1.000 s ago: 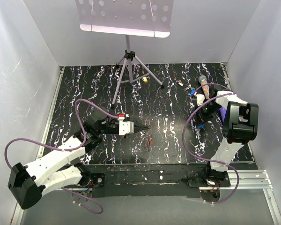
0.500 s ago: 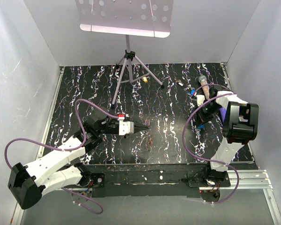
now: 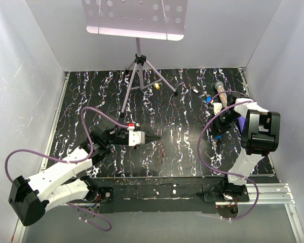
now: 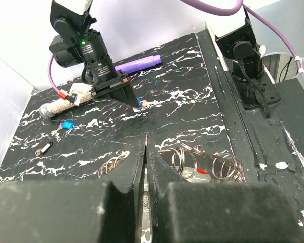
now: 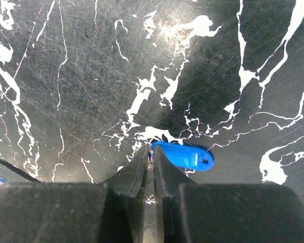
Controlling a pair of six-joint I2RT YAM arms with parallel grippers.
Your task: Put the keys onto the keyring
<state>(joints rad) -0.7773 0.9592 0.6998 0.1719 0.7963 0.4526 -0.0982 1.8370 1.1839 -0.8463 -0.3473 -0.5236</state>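
Blue key: lying flat on the black marbled table, over on the right side, its blade end pointing into the tips of the right gripper.
Right gripper: standing almost straight down on that blade end, its fingers showing only a hairline slit. I cannot tell whether it is pinching the key or merely touching it.
Keyring: hanging as a tangle of thin wire loops from the left gripper's tips, well apart from the blue key. A red key head is sitting among the loops.
Left gripper: fingers pressed fully together, tips held high over the table with the loops hanging from them. A wire is nipped between them.
Other keys: a second blue key and a small silver key are resting near the glittery tube, close to the right gripper.
Step in hand: I am reading this as the pick-up of the blue key, with threading not yet begun.
Next move: it is calling for a firm pinch on the thin blade, a lift, and a carry across to the keyring. There the left gripper would need to be steadying a loop so the key's hole can slide on.
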